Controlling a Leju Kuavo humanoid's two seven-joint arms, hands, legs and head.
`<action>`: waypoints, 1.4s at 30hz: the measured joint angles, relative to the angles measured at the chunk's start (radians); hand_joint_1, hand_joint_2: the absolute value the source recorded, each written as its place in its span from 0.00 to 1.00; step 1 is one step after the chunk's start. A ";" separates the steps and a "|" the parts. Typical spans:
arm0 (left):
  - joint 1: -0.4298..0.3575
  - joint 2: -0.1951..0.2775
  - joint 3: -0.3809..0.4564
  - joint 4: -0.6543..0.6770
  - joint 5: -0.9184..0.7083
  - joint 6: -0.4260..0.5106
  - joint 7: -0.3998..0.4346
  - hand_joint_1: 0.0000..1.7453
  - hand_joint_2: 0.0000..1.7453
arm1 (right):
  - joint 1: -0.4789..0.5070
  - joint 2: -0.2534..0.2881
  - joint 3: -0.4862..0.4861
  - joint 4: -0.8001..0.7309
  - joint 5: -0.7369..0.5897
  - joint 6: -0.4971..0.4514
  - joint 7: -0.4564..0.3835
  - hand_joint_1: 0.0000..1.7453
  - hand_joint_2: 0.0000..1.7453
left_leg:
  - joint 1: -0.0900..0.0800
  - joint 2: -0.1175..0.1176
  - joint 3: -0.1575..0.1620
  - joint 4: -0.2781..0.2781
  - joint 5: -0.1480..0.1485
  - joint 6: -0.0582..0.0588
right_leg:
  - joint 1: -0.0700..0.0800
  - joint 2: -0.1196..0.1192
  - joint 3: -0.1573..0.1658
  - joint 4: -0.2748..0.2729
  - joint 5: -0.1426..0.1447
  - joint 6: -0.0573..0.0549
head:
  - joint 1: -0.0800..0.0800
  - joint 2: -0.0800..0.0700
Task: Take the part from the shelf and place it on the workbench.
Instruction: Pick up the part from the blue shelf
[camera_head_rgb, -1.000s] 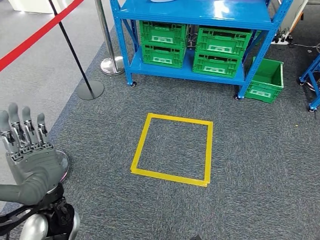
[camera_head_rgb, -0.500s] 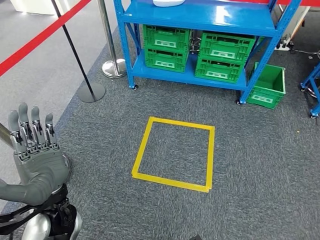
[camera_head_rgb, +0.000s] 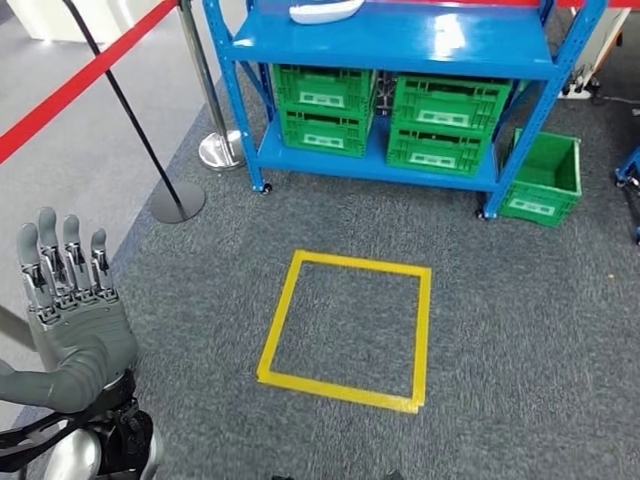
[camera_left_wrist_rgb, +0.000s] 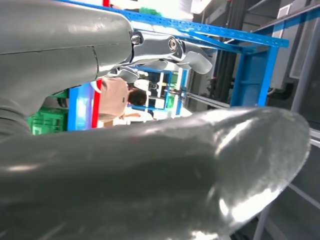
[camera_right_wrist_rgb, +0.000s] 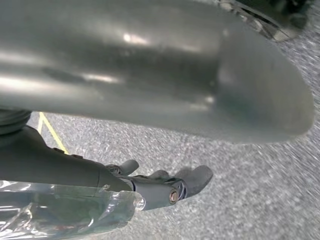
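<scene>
Both hands empty: left hand (camera_head_rgb: 72, 320) spread, right hand (camera_right_wrist_rgb: 166, 187) uncurled; part (camera_head_rgb: 326, 11) on the upper shelf (camera_head_rgb: 392, 40), no hand near it.

Count on inspection: 1 blue shelf unit (camera_head_rgb: 392, 45); 4 green crates (camera_head_rgb: 385, 110) stacked in 2 pairs on its lower shelf; 1 green crate (camera_head_rgb: 545, 180) upright on the floor beside it; 1 white part (camera_head_rgb: 324, 11) on the upper shelf; 3 barrier posts (camera_head_rgb: 198, 80); 1 yellow tape square (camera_head_rgb: 343, 332).

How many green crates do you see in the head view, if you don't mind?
5: four stacked in two pairs on the blue shelf's bottom level, left and right, one upright on the carpet beside it. Others may be hidden.
</scene>
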 joint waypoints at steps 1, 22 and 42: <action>0.000 0.000 0.000 0.000 0.000 0.000 0.000 0.00 0.00 | 0.001 0.000 0.000 0.000 0.000 0.000 0.000 0.00 0.00 | 0.000 0.001 -0.016 -0.027 -0.020 0.000 | -0.003 0.002 0.028 -0.004 -0.019 0.003 | 0.000 0.000; -0.006 -0.009 -0.010 0.005 0.020 0.038 -0.002 0.00 0.00 | -0.006 0.000 -0.008 0.000 0.007 -0.003 0.002 0.00 0.00 | -0.022 -0.003 0.148 -0.274 0.174 0.070 | 0.036 0.000 -0.112 0.042 0.078 0.008 | -0.001 0.000; -0.005 -0.006 -0.023 0.005 -0.005 0.048 -0.002 0.00 0.00 | -0.009 0.000 -0.014 -0.001 0.015 0.001 0.002 0.00 0.00 | -0.025 -0.003 0.166 -0.312 0.162 0.079 | 0.031 0.003 -0.099 0.031 0.086 0.018 | -0.004 0.000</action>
